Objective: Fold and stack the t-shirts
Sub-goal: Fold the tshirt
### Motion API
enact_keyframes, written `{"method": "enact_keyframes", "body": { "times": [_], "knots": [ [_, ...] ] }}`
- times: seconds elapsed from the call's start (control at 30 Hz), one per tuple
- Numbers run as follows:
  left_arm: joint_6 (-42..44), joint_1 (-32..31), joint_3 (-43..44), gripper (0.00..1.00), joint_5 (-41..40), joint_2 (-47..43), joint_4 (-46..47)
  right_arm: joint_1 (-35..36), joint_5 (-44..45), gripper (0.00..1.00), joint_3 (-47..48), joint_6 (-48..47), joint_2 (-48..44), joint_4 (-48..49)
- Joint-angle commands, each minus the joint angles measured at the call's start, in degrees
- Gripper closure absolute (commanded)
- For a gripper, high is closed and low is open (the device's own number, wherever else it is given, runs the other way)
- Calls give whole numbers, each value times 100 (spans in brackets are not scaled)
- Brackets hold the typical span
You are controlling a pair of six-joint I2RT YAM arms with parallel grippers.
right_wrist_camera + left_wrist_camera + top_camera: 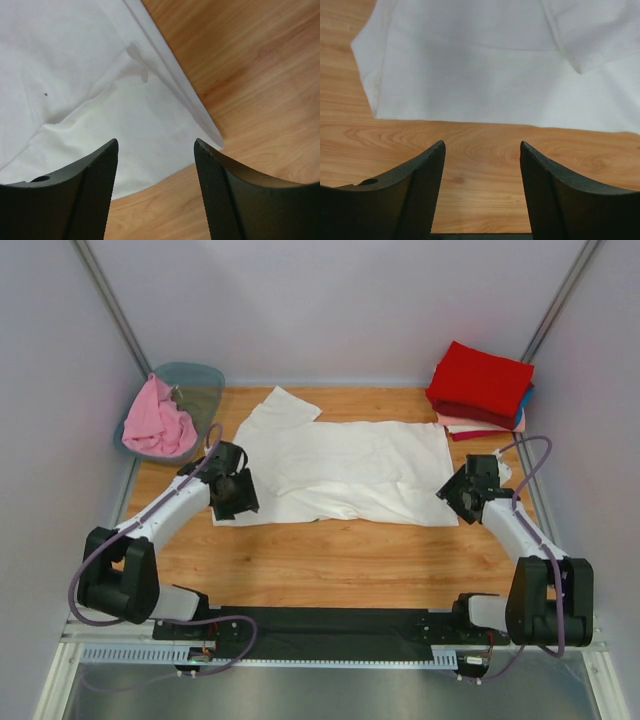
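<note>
**Black rail (330, 625) at six o'clock, white t-shirt (345, 470) waiting on its fold**

Two arms reach out from that rail, one to each end of the shirt. The left gripper (232, 492) is at nine o'clock and the right gripper (462, 492) at three. Both pincers are spread wide with nothing between the fingers. From its wrist view, the left gripper (481, 145) hangs over bare table (330, 560) just short of the shirt's near edge. The right gripper (156, 142) sits right above a corner of the cloth.

The white t-shirt lies flat across the middle of the table, lengthwise from nine to three. One sleeve pokes out toward eleven.

My read is that the next fold needs a grab at each end. To do it well:
- Drop both pincers onto the near edge at matching spots.
- Pinch every layer, not just the top one.
- Lift level and carry the edge toward twelve with the cloth taut between them.
- Deal with that sleeve, or it will spoil the rectangle.

The count:
- one white t-shirt on the table
- one pink t-shirt (155, 425), crumpled in the single grey-green tub (205, 375) at ten o'clock
- one stack at two o'clock, with a red shirt (480, 380) on top, a blue edge (526, 398) and a peach layer (470, 424) beneath

How many shirts that stack holds, I can't tell.
</note>
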Motion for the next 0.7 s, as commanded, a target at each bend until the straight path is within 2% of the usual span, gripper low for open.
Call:
{"method": "enact_keyframes", "body": {
  "times": [0.0, 0.2, 0.4, 0.5, 0.53, 0.6, 0.63, 0.67],
  "knots": [
    [-605, 89, -530, 32, -17, 64, 883, -188, 100, 36, -253, -121, -16, -82],
    [-729, 378, -997, 25, -607, 55, 1182, -373, -138, 33, -570, -130, -7, 137],
    [-632, 520, -1139, 24, -940, 152, 1447, -382, -305, 42, -483, -51, 520, 454],
    [-606, 633, -1191, 24, -1029, 170, 1517, -399, -323, 55, -395, -24, 758, 463],
    [-597, 669, -1209, 24, -1020, 187, 1543, -408, -271, 66, -395, -24, 758, 480],
    [-580, 765, -1235, 24, -1002, 301, 1622, -434, -253, 75, -360, -33, 732, 471],
    [-571, 774, -1244, 25, -1002, 345, 1631, -452, -244, 84, -333, -42, 723, 419],
    [-579, 783, -1235, 26, -1011, 389, 1631, -452, -226, 88, -316, -50, 714, 401]
  ]
}}
